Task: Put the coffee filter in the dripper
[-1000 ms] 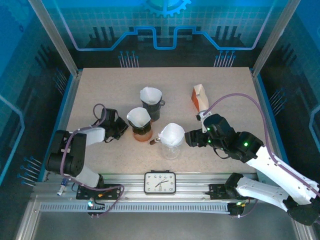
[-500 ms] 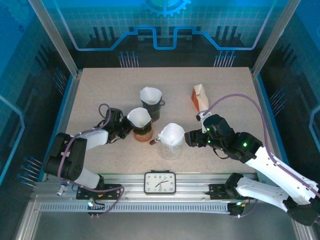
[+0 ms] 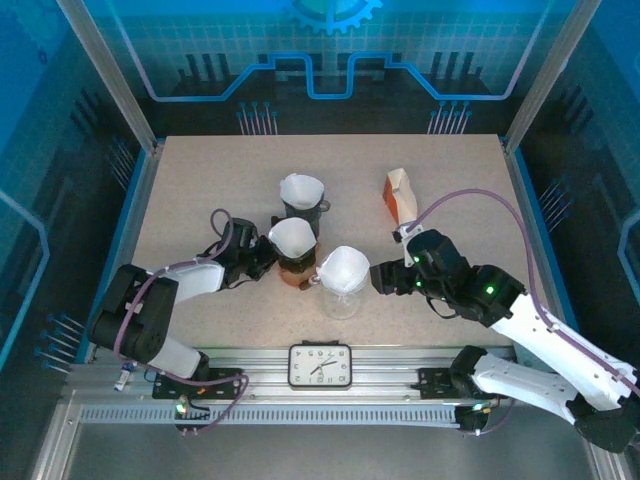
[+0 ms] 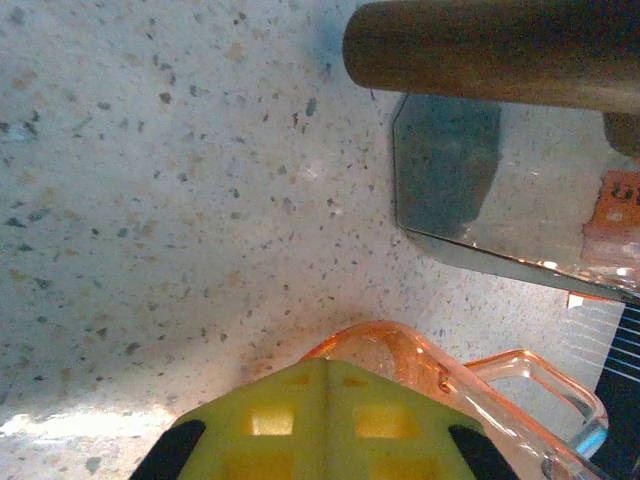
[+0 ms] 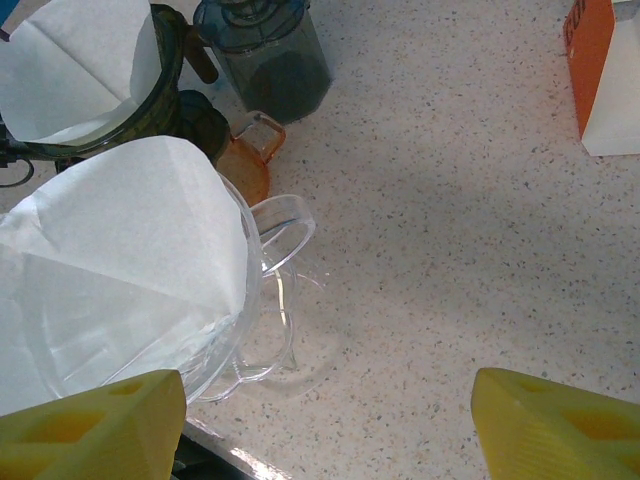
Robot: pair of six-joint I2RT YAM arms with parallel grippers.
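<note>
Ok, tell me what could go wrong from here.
The shut left tool sits against the orange dripper, close beside the clear dripper and black dripper; a push might tip one over. The open right tool hangs near the clear dripper's paper filter and could brush it out.

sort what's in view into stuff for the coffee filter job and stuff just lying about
For the job: clear dripper, amber dripper, black dripper, and the white filter sitting in each.
Lying about: orange carton, clock.
</note>
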